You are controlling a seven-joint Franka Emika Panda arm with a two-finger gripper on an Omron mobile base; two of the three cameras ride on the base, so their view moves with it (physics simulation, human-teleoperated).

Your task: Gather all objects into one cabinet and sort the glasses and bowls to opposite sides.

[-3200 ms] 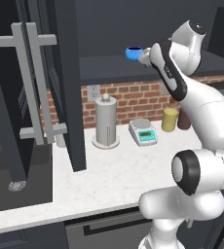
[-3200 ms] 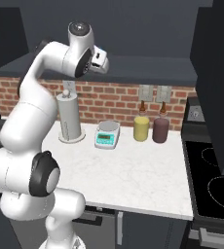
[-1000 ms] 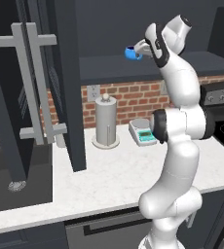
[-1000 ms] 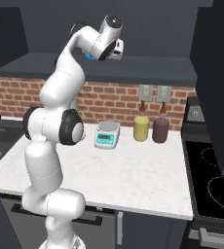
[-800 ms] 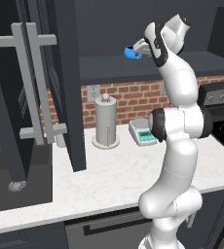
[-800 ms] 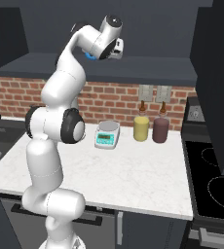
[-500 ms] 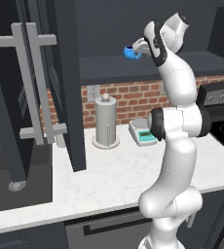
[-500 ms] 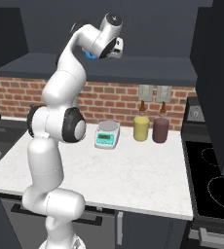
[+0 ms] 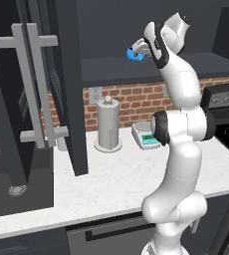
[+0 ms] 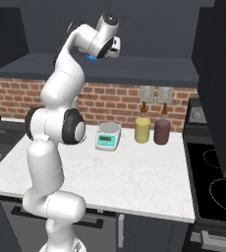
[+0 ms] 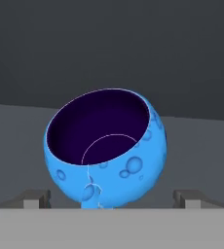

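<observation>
Up at the cabinet (image 9: 136, 74) opening, the gripper (image 9: 136, 51) is spread wide. A blue bowl (image 11: 105, 154) sits between its fingertips (image 11: 36, 197) (tilted, dark inside showing), touching neither.

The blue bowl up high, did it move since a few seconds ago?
Yes. The blue bowl tilted but stayed at about the same height, judged against the paper-towel stand below; sideways it hardly shifted.

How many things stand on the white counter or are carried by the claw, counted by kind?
Blue bowl: 0
Bottles, yellow and dark red: 2
Kitchen scale: 1
Paper-towel stand: 1
Total: 4
</observation>
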